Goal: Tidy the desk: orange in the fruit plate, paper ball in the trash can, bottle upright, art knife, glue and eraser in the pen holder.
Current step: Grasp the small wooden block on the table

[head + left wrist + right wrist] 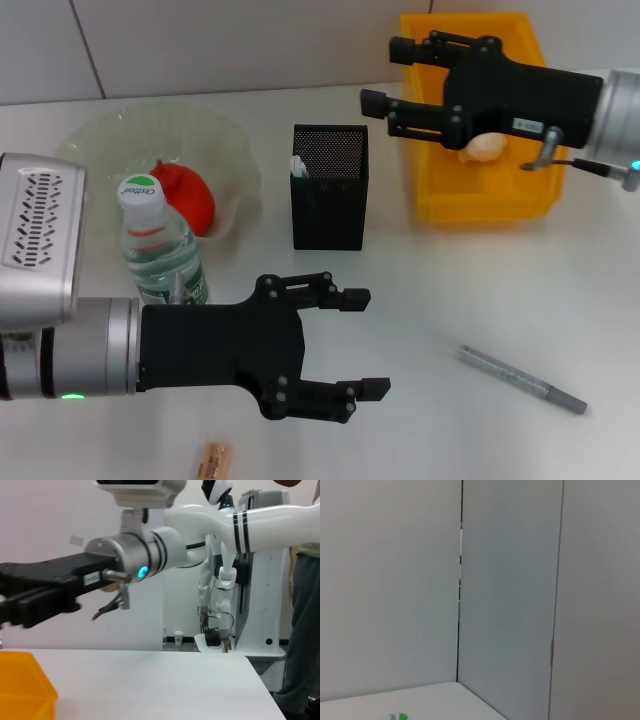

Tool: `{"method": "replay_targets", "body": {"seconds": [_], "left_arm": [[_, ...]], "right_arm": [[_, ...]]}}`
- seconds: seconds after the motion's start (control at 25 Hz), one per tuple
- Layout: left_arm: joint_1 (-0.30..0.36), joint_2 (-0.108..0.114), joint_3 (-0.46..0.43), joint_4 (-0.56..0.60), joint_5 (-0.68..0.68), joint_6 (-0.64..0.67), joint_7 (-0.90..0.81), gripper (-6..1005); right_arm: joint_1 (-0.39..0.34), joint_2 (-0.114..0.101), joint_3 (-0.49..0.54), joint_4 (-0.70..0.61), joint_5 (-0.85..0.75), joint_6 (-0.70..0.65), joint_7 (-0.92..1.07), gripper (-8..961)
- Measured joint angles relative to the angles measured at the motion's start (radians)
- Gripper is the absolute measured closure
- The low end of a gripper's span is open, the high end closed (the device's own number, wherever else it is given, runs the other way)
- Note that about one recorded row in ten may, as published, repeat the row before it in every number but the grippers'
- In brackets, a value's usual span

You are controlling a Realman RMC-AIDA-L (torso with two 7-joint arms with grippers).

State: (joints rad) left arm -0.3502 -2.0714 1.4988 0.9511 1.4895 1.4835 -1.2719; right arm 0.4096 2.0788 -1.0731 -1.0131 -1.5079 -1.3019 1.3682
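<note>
The left gripper (pixel 370 342), black with its two fingers spread wide and nothing between them, hovers low over the white desk (pixel 450 290). Just behind its wrist stands the small clear plastic bottle (pixel 160 250), upright with a green-and-white cap. Beyond the fingertips sits the square black mesh pen holder (pixel 330 195), and farther off to the wrist side the red-orange orange (pixel 190 195) lies in the translucent pale-green ruffled fruit plate (pixel 225 135). Near the wrist lies the tiny tan eraser (pixel 213 462). A grey art knife (pixel 522 379) lies well apart, past the fingertips.

The right gripper (pixel 376 74), also spread and empty, hangs above the bright yellow-orange trash can (pixel 480 205); the crumpled white paper ball (pixel 484 147) rests inside, beneath its body.
</note>
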Motion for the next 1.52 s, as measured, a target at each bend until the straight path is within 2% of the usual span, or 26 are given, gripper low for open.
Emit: {"method": "replay_targets", "body": {"seconds": [0.24, 0.52, 0.68, 0.96, 1.2, 1.52], "left_arm": [[0.002, 0.001, -0.003, 0.000, 0.000, -0.002, 0.000, 185], [0.002, 0.000, -0.006, -0.015, 0.000, -0.025, 0.000, 185], [0.002, -0.001, -0.009, -0.025, 0.000, -0.046, 0.000, 185], [0.017, 0.002, -0.043, -0.037, -0.004, -0.053, 0.001, 186], [0.031, 0.006, -0.074, -0.048, 0.001, -0.047, -0.001, 185], [0.130, 0.013, -0.125, 0.032, 0.039, 0.023, -0.052, 185]], "right_arm": [[-0.070, -0.001, 0.005, -0.058, -0.010, -0.085, 0.004, 240], [-0.152, -0.001, 0.012, -0.141, -0.077, -0.160, 0.032, 240], [-0.196, 0.000, 0.049, -0.189, -0.155, -0.232, 0.068, 240], [-0.225, 0.001, 0.105, -0.216, -0.205, -0.363, 0.069, 240], [-0.238, 0.003, 0.110, -0.225, -0.240, -0.395, 0.071, 240], [-0.245, 0.003, 0.112, -0.242, -0.263, -0.394, 0.071, 240]]}}
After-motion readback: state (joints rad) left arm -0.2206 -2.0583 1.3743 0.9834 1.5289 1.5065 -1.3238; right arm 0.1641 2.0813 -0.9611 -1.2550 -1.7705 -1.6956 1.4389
